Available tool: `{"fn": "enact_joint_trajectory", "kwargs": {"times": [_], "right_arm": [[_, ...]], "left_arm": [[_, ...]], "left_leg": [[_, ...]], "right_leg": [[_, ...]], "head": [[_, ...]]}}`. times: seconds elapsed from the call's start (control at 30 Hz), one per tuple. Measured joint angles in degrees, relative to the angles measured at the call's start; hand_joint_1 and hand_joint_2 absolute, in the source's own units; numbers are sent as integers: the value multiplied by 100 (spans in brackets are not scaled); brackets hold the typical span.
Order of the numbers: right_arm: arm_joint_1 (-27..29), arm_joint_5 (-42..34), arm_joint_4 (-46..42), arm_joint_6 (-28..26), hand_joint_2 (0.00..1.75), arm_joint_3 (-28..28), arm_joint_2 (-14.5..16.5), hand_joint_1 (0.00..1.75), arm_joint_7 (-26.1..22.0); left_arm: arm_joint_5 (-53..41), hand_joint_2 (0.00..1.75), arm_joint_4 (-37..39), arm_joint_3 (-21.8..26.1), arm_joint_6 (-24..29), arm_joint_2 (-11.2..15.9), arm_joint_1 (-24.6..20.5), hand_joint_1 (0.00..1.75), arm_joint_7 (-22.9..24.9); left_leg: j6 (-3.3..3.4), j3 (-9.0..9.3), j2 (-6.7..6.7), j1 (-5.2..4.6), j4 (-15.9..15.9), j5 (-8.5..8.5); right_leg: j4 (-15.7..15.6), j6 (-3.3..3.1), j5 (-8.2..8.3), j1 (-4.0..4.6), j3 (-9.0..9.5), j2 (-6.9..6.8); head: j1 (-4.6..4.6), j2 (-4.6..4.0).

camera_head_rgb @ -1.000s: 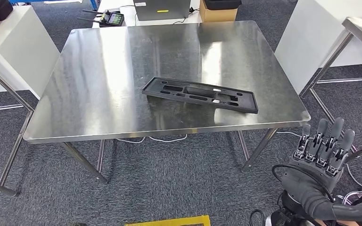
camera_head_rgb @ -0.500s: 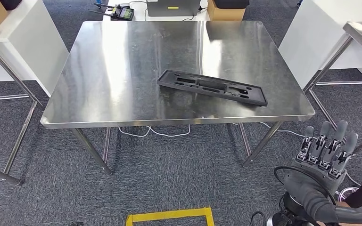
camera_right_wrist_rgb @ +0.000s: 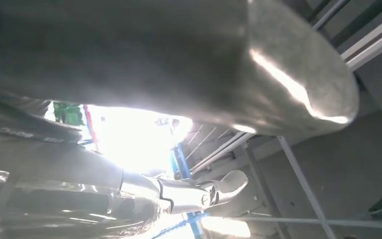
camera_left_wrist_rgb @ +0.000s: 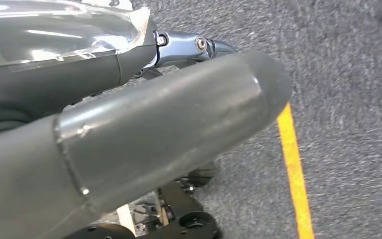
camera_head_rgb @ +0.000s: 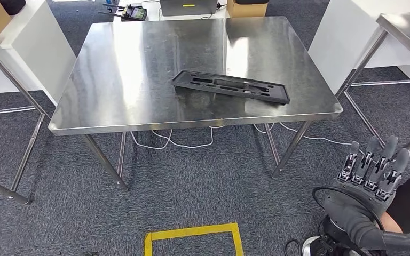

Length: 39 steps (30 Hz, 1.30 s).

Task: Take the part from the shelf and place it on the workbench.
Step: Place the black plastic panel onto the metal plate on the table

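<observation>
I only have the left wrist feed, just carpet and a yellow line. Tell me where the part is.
Observer: In the head view the black part lies flat on the steel workbench, toward its near right side.
Operator: Report the other arm.
Observer: The right hand is off the workbench, out past its near right corner, fingers apart and holding nothing.

The part [camera_head_rgb: 230,87] — a long, flat black plastic tray with moulded recesses along its length — lies on the steel workbench [camera_head_rgb: 123,69], angled slightly across it, nearer the front edge and right of centre, nothing touching it.
</observation>
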Motion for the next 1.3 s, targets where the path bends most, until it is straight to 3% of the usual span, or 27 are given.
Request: {"fn": "enact_joint_trajectory", "kwargs": {"times": [0.03,0.07,0.1,0.17,0.23,0.3,0.37,0.4,0.47,0.53,0.57,0.63,0.67,0.7,0.77,0.8,0.83,0.87,0.9,0.93,1.03,1.07,1.1,1.13,1.2,1.27,1.3], "right_arm": [[0,-5,3,-1,0,-4,4,0,0],[4,-5,7,-1,0,-5,4,0,0],[5,-5,10,-3,0,-7,4,0,0],[4,-5,14,-15,0,-12,4,0,0],[-6,-7,10,-34,0,-19,6,0,8],[-10,-9,2,-59,0,-23,11,0,18],[4,-13,-3,-77,0,-33,15,0,20],[16,-15,-4,-81,0,-45,15,0,20],[37,-17,-5,-83,0,-75,19,0,20],[53,-16,-5,-84,0,-97,24,0,20],[60,-14,-5,-84,0,-102,26,0,20],[72,-6,-5,-84,0,-108,30,0,20],[75,-3,-5,-84,0,-108,33,0,20],[74,-2,-7,-84,0,-108,36,0,20],[72,3,-20,-84,0,-108,44,0,24],[71,5,-27,-84,0,-108,46,0,26],[72,9,-33,-84,0,-109,47,0,28],[74,14,-34,-84,0,-111,49,0,30],[73,21,-34,-84,0,-113,55,0,30],[75,30,-34,-84,0,-116,64,0,32],[76,78,-32,-90,0,-126,96,0,60],[78,103,-29,-102,0,-128,99,0,75],[79,136,-25,-129,0,-130,102,0,89],[80,185,-18,-177,0,-133,105,0,106],[81,338,4,-359,0,-150,118,0,166],[74,568,77,-673,0,-173,126,0,302],[62,723,171,-902,0,-182,125,0,394]], "left_arm": [[0,0,0,0,0,4,2,0,0],[0,0,0,0,0,3,2,0,0],[0,0,0,-1,0,4,2,0,0],[-10,0,0,-8,0,5,-3,0,0],[-35,0,1,-20,0,-2,-18,0,2],[-59,0,2,-28,0,-7,-29,0,9],[-73,0,3,-42,0,-11,-33,0,17],[-81,0,3,-57,0,-17,-40,0,24],[-93,0,3,-95,1,-26,-59,0,39],[-96,0,2,-120,3,-26,-67,0,54],[-96,0,2,-127,4,-26,-68,0,61],[-96,0,2,-133,5,-28,-68,0,70],[-96,0,2,-135,6,-31,-70,0,72],[-96,0,2,-139,5,-35,-73,0,73],[-96,0,2,-147,6,-40,-85,0,73],[-96,0,2,-151,6,-42,-89,0,74],[-96,0,2,-152,7,-42,-91,0,74],[-96,0,2,-154,7,-41,-88,0,73],[-96,0,2,-154,8,-38,-83,0,74],[-95,0,3,-154,8,-36,-76,0,74],[-91,0,4,-155,9,-37,-66,0,74],[-89,0,4,-155,9,-37,-65,0,74],[-85,0,4,-155,9,-34,-65,0,74],[-80,0,4,-156,11,-32,-66,0,74],[-70,0,4,-157,19,-31,-68,0,74],[-62,0,3,-159,36,-31,-72,0,71],[-58,0,3,-160,48,-30,-75,0,67]], "left_leg": [[-73,-117,-13,41,444,-302],[-120,-157,-12,79,796,-457],[-157,-79,-11,114,861,-380],[-240,379,-10,193,346,-91],[-282,843,-33,212,-346,-67],[-212,930,-53,170,-566,-151],[-52,823,-33,135,-579,-60],[36,758,-22,119,-592,6],[170,592,8,108,-613,151],[210,399,21,82,-609,304],[212,299,30,67,-605,388],[207,108,46,36,-597,551],[199,18,49,25,-595,629],[183,-55,49,14,-593,705],[130,-130,49,2,-602,844],[97,-137,51,4,-619,910],[60,-135,52,9,-648,975],[23,-142,52,22,-671,1018],[-13,-174,43,36,-641,947],[-48,-223,33,48,-530,752],[-153,-399,12,84,385,-181],[-189,-413,11,98,720,-304],[-221,-370,12,117,940,-270],[-249,-254,13,142,998,-119],[-280,247,12,191,530,121],[-250,790,-7,188,-224,-19],[-213,929,-17,171,-475,-138]], "right_leg": [[1,-57,120,-36,-105,-12],[17,-43,192,-39,-196,-15],[46,-17,243,-51,-274,-16],[160,42,306,-87,-450,-18],[294,107,352,-85,-608,-16],[345,206,420,-52,-684,-13],[347,323,480,-40,-728,-3],[408,338,411,-44,-785,6],[832,261,-21,-64,-976,20],[1541,204,-515,-56,-1152,24],[1835,229,-611,-52,-1163,25],[1945,333,-444,-30,-933,26],[1712,362,-311,-10,-674,27],[1290,339,-284,12,-337,27],[406,219,-432,81,250,28],[144,153,-521,114,384,28],[52,107,-524,143,408,28],[59,60,-466,111,359,24],[53,10,-395,83,308,15],[44,-49,-312,50,247,4],[46,-146,-78,29,6,-22],[56,-140,-5,31,-77,-26],[77,-124,66,29,-168,-30],[109,-101,126,22,-264,-32],[215,-35,208,4,-465,-36],[332,45,263,11,-608,-43],[364,89,300,21,-651,-49]], "head": [[-10,0],[-16,0],[-18,0],[-19,-1],[-26,1],[-14,1],[2,0],[1,0],[16,-1],[47,0],[51,1],[55,0],[55,0],[55,-1],[48,0],[46,0],[40,0],[35,-1],[31,0],[16,0],[-14,0],[-16,0],[-16,0],[-17,0],[-21,0],[-15,0],[-13,0]]}}
